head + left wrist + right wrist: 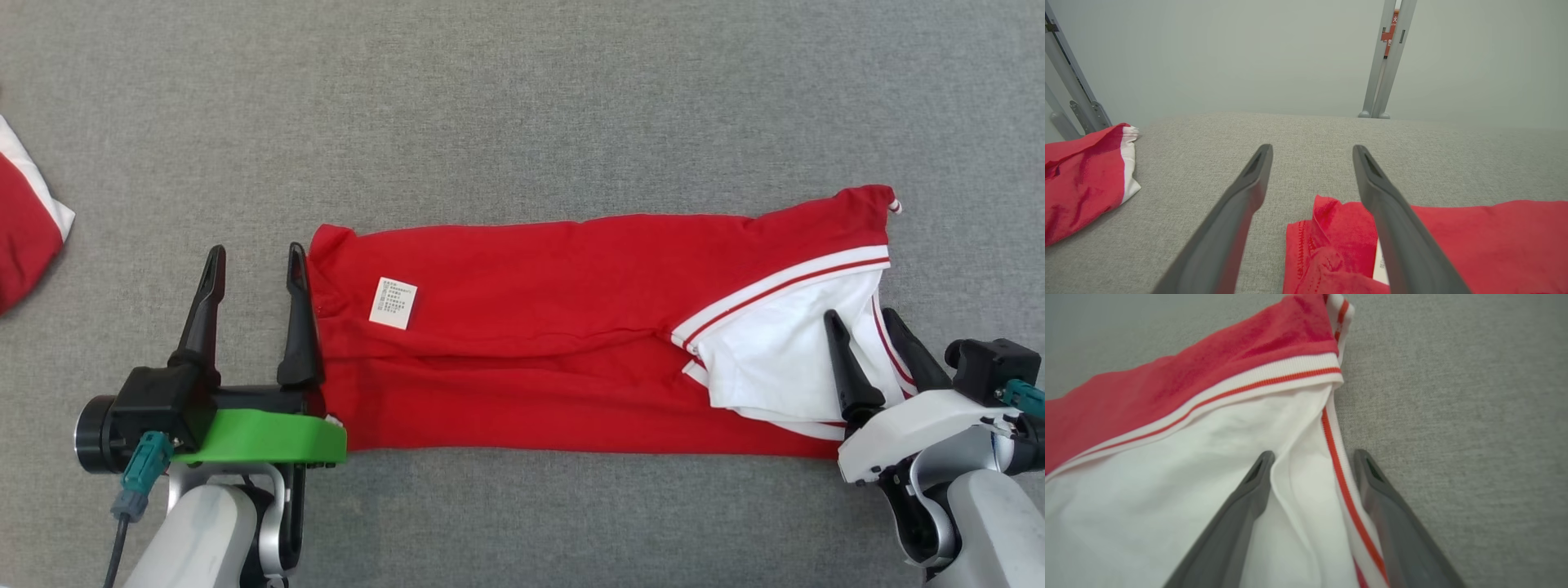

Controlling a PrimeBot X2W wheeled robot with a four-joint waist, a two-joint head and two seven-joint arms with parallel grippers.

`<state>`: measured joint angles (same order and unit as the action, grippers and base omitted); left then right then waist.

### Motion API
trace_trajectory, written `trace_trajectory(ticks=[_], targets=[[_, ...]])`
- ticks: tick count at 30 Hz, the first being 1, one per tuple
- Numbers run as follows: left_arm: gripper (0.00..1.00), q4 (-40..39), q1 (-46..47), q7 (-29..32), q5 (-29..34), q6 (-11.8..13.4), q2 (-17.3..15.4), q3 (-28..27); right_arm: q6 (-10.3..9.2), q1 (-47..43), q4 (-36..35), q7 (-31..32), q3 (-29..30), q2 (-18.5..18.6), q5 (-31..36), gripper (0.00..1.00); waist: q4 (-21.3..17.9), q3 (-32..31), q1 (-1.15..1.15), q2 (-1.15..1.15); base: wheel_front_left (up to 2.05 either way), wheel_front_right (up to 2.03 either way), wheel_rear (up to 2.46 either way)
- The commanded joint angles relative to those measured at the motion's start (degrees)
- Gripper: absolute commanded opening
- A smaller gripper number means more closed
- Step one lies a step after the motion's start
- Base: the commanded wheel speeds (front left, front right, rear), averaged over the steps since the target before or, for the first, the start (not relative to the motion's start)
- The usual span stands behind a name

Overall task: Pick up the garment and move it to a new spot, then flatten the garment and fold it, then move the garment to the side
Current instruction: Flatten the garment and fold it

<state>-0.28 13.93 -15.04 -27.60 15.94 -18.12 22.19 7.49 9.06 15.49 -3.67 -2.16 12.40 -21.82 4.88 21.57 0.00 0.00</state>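
- Garment [555, 327]: long red strip across the table [522, 106], left to right.
- Left gripper [255, 249] and right gripper [860, 314] at its ends, fingers apart, empty.
- Risk imo: right one grabs only one white layer [1167, 498], fold unravels.

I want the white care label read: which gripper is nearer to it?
Left. The left gripper is at the left end of the garment, just beside the care label; the right gripper is over the white part at the far end.
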Motion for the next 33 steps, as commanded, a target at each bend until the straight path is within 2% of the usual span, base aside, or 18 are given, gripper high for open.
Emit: trace_trajectory(ticks=[1, 2, 5, 9, 17, 23, 27, 33], targets=[[1.0, 0.4, 0.8, -0.2, 0.7, -0.5, 0.3, -0.5, 0.02, 0.1, 2.2, 0.6, -1.7, -0.1, -1.4, 0.4, 0.3, 0.0, 0.0, 0.0, 0.0, 0.0, 0.0], [1.0, 0.6, 0.7, -0.2, 0.9, -0.8, 0.5, -0.8, 0.02, 0.2, 2.7, 0.3, -2.3, 0.0, -2.0, 0.0, 0.3, 0.0, 0.0, 0.0, 0.0, 0.0, 0.0], [1.0, 1.3, 0.1, -0.2, 1.5, -1.4, 1.0, -1.5, 0.02, 0.2, 3.3, -0.3, -4.4, 0.6, -4.8, 0.0, 0.1, -0.7, 0.0, 0.0, 0.0, 0.0, 0.0], [1.0, 1.7, -1.2, -0.2, 2.3, -1.8, 1.5, -2.5, 0.01, 0.0, 2.8, -2.1, -4.2, 2.1, -6.8, 0.0, -0.7, -1.6, 0.0, 0.0, 0.0, 0.0, 0.0], [1.0, 2.0, -2.7, -0.2, 2.9, -2.0, 1.8, -3.5, -0.05, -1.6, 2.5, -4.3, 1.9, 6.7, -10.3, 0.0, -2.2, -4.0, 0.0, 0.0, 0.0, 0.0, 0.0], [1.0, 2.1, -3.6, -0.2, 3.3, -2.0, 2.0, -3.5, -0.04, -2.9, 2.5, -0.4, 6.9, 10.7, -9.9, 0.0, -2.7, -5.7, 0.0, 0.0, 0.0, 0.0, 0.0], [1.0, 2.2, -4.3, -0.2, 3.4, -1.9, 2.1, -3.3, -0.03, -1.3, -2.1, 3.9, 7.2, 10.8, -7.4, 0.0, -2.9, -6.8, 0.0, 0.0, 0.0, 0.0, 0.0], [1.0, 2.1, -4.8, -0.1, 3.2, -1.7, 2.1, -2.9, 0.0, 0.7, -16.1, 13.2, 2.0, 6.6, -2.6, 0.0, -2.9, -8.2, 0.0, 0.0, 0.0, 0.0, 0.0]])
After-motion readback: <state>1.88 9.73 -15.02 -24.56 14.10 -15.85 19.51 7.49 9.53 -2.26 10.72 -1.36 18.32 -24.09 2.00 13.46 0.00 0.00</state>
